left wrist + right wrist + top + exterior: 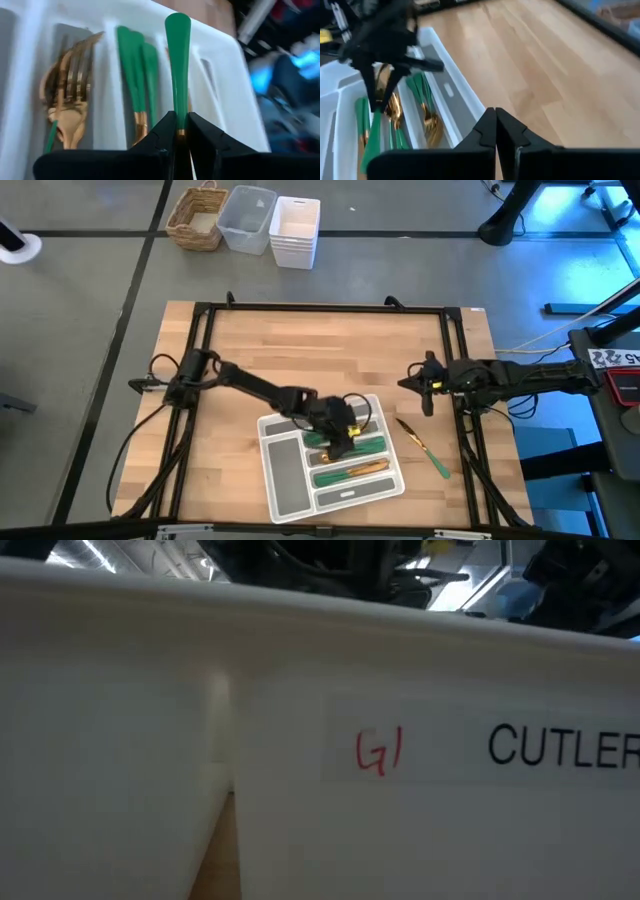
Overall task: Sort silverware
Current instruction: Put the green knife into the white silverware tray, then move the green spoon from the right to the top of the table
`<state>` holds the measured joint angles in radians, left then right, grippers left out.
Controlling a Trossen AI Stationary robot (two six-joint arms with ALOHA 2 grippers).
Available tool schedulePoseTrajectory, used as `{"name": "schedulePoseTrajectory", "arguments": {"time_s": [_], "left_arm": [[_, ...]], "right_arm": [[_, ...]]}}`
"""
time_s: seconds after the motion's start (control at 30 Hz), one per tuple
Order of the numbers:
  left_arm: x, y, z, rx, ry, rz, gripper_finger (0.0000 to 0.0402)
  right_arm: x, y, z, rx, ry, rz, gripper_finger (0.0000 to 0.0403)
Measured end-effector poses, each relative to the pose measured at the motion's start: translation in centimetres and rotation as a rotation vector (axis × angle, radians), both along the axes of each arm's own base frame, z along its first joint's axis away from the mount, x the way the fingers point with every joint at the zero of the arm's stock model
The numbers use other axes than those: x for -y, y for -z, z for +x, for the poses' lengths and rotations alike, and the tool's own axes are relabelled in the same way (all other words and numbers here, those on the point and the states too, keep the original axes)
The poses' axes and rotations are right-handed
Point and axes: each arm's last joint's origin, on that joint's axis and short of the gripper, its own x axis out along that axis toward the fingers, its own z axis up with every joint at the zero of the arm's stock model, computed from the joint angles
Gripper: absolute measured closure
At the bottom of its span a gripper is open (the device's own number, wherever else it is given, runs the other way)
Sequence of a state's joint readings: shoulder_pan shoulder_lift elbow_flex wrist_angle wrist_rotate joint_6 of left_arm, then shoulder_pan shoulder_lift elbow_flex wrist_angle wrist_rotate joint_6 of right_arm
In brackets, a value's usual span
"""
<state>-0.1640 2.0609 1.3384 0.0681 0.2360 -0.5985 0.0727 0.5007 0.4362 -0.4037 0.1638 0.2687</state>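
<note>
the left tool [181, 136] hangs over the grey tray [283, 480], its fingers clamped on one green-handled utensil [178, 65] above the sorted forks [70, 100] and other silverware [352, 471]. the right tool [496, 131], fingers pressed together and empty, waits near the table's [330, 350] right edge; one knife [424, 449] lies beside the tray.

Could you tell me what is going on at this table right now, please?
The robot is sorting silverware into a grey tray. The left end effector is over the tray, gripping a green-handled piece by its neck above a compartment. Other forks and green-handled pieces already lie in compartments. One piece lies on the wooden table, right of the tray. The right end effector is shut, empty and waits by the table's right side.
</note>
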Motion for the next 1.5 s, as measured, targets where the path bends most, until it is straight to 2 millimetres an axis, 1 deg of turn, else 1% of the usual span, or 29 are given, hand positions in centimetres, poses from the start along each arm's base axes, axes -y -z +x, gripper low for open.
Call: {"name": "schedulePoseTrajectory", "arguments": {"time_s": [0.13, 0.23, 0.3, 0.43, 0.53, 0.6, 0.67, 0.73, 0.83, 0.93, 1.13, 1.23, 1.3, 1.4, 1.5], "left_arm": [[2.4, 0.0, -0.4, 0.010, -0.083, 0.042, 0.0367], [3.9, -0.5, -0.4, 0.059, -0.109, 0.009, 0.0371], [4.7, -0.8, -0.4, 0.094, -0.121, -0.006, 0.0372], [5.9, -1.1, -0.7, 0.135, -0.177, 0.034, 0.0368], [6.8, -0.6, -0.8, 0.146, -0.228, 0.055, 0.0366], [7.4, 0.4, -0.8, 0.138, -0.241, 0.057, 0.0365], [7.8, 1.3, -0.7, 0.123, -0.241, 0.055, 0.0365], [8.1, 1.8, -0.8, 0.116, -0.240, 0.048, 0.0364], [8.4, 2.2, -0.8, 0.116, -0.232, 0.058, 0.0364], [9.1, 2.6, -0.8, 0.144, -0.214, 0.069, 0.0362], [10.3, 2.9, -0.9, 0.200, -0.158, 0.119, 0.0345], [10.3, 3.2, -1.0, 0.199, -0.143, 0.175, 0.0333], [10.3, 3.2, -1.0, 0.198, -0.143, 0.179, 0.0323], [10.2, 3.2, -1.0, 0.198, -0.141, 0.187, 0.0311], [9.6, 2.7, -1.0, 0.206, -0.113, 0.228, 0.0305]], "right_arm": [[0.0, 0.4, -0.2, -0.043, 0.011, 0.018, 0.0402], [0.0, 0.4, -0.2, -0.048, 0.012, 0.019, 0.0402], [0.0, 0.4, -0.2, -0.048, 0.012, 0.019, 0.0402], [0.0, 0.4, -0.2, -0.048, 0.012, 0.019, 0.0402], [0.0, 0.4, -0.2, -0.048, 0.012, 0.019, 0.0402], [0.0, 0.4, -0.2, -0.048, 0.012, 0.020, 0.0402], [0.0, 0.4, -0.2, -0.048, 0.012, 0.019, 0.0402], [0.0, 0.5, -0.2, -0.047, 0.019, 0.033, 0.0402], [0.0, 0.5, -0.2, -0.043, 0.042, 0.079, 0.0402], [-0.1, 0.5, -0.2, -0.046, 0.029, 0.117, 0.0402], [-0.2, 0.5, -0.2, -0.052, 0.011, 0.181, 0.0402], [-0.2, 0.6, -0.3, -0.054, 0.027, 0.210, 0.0402], [-0.2, 0.6, -0.3, -0.056, 0.037, 0.241, 0.0402], [-0.4, 0.6, -0.3, -0.061, 0.026, 0.319, 0.0402], [-0.5, 0.6, -0.3, -0.071, 0.020, 0.404, 0.0402]]}}
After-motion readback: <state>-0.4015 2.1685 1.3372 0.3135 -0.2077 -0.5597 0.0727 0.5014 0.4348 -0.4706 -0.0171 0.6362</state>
